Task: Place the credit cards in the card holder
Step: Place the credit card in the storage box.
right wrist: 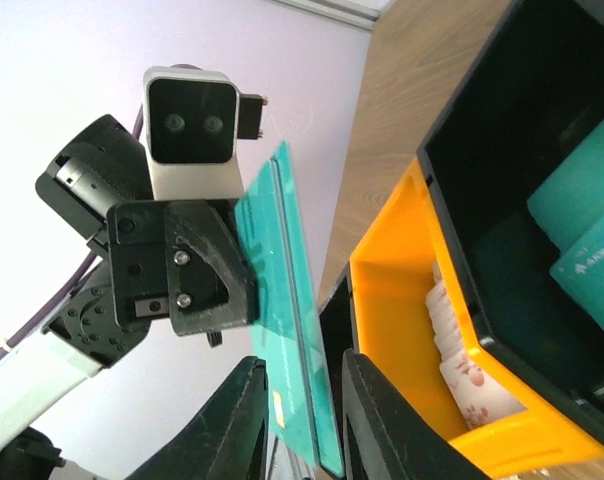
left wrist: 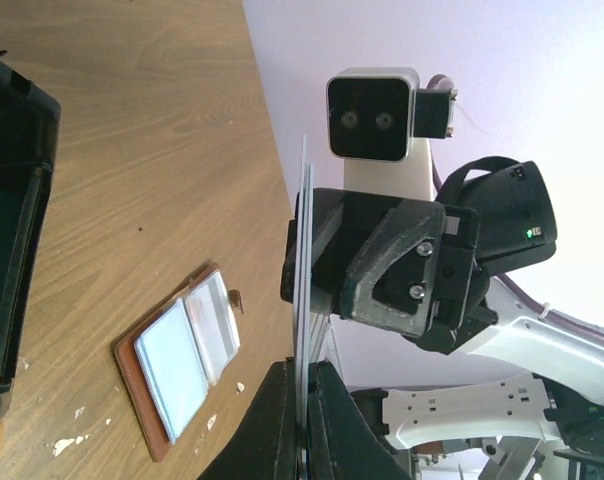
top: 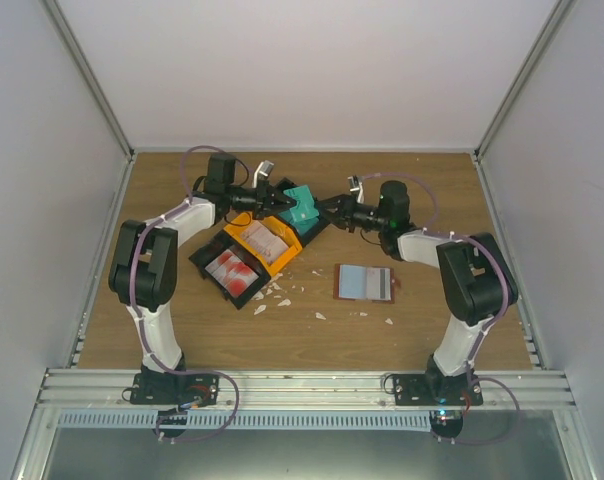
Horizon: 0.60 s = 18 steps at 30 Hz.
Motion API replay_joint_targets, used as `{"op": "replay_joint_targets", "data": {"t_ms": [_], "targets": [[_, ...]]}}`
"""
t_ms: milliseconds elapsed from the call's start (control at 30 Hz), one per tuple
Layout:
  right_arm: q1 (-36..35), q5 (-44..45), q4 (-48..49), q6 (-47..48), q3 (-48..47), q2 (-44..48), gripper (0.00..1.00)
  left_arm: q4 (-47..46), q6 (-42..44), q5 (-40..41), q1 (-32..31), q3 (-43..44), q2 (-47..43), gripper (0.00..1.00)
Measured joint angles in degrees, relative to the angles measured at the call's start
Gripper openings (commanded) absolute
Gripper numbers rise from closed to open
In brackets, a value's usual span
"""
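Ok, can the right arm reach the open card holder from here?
Probably yes: the card holder lies open on bare table close to the right arm, nothing over it. First the right arm must move clear of the teal card the left arm holds.

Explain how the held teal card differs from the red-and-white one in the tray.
The teal card is mostly one colour; the red-and-white card is two-toned. The teal card is held aloft, pinched by the left gripper; the red-and-white card lies loose in the tray. Both are thin rectangles.
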<state>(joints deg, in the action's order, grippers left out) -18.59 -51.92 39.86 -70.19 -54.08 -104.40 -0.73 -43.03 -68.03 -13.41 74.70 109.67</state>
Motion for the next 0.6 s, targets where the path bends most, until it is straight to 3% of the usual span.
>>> {"op": "replay_joint_targets", "data": {"t_ms": [433,600], "targets": [[0.61,-0.96,-1.79,2.97,1.90,0.72,0.06,0.00,0.15,-1.46,0.00,0.00,-0.33,0.00],[0.61,-1.68,-1.11,2.89,1.88,-0.48,0.12,-0.11,0.17,-2.34,0.00,-0.02,-0.57,0.00]]}}
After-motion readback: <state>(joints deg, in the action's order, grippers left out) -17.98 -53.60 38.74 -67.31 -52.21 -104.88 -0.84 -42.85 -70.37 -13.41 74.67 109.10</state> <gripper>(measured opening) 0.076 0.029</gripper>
